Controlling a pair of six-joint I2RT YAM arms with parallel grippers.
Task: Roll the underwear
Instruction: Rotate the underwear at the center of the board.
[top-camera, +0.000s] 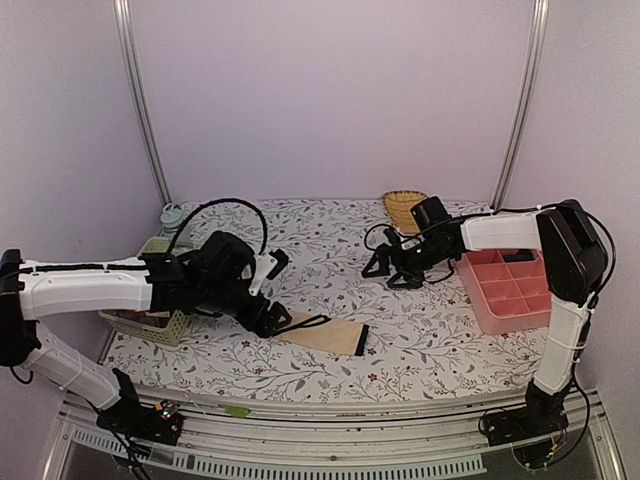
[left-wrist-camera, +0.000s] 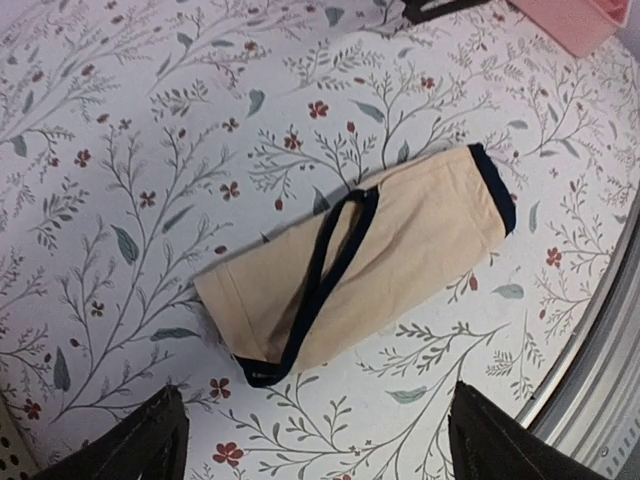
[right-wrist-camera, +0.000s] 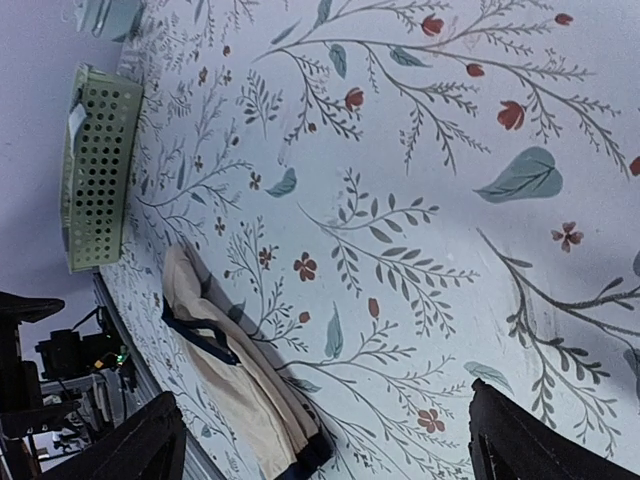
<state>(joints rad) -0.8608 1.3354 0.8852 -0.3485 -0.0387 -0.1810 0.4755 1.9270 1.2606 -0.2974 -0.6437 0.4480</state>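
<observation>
The underwear (top-camera: 328, 335) is a beige brief with black edging, lying folded into a flat band on the flowered table near the front edge. In the left wrist view the underwear (left-wrist-camera: 370, 255) lies just beyond my left gripper (left-wrist-camera: 320, 450), which is open with nothing between its fingers. Seen from above, the left gripper (top-camera: 274, 318) hovers at the cloth's left end. My right gripper (top-camera: 388, 270) is farther back and to the right, well apart from the cloth. The right gripper (right-wrist-camera: 330, 450) is open and empty, and its view shows the underwear (right-wrist-camera: 240, 375) at the lower left.
A green perforated basket (top-camera: 150, 322) sits at the left under the left arm, also seen as the green basket (right-wrist-camera: 95, 170). A pink compartment tray (top-camera: 505, 290) stands at the right. A small wicker basket (top-camera: 403, 208) and a pale bottle (top-camera: 172, 217) stand at the back.
</observation>
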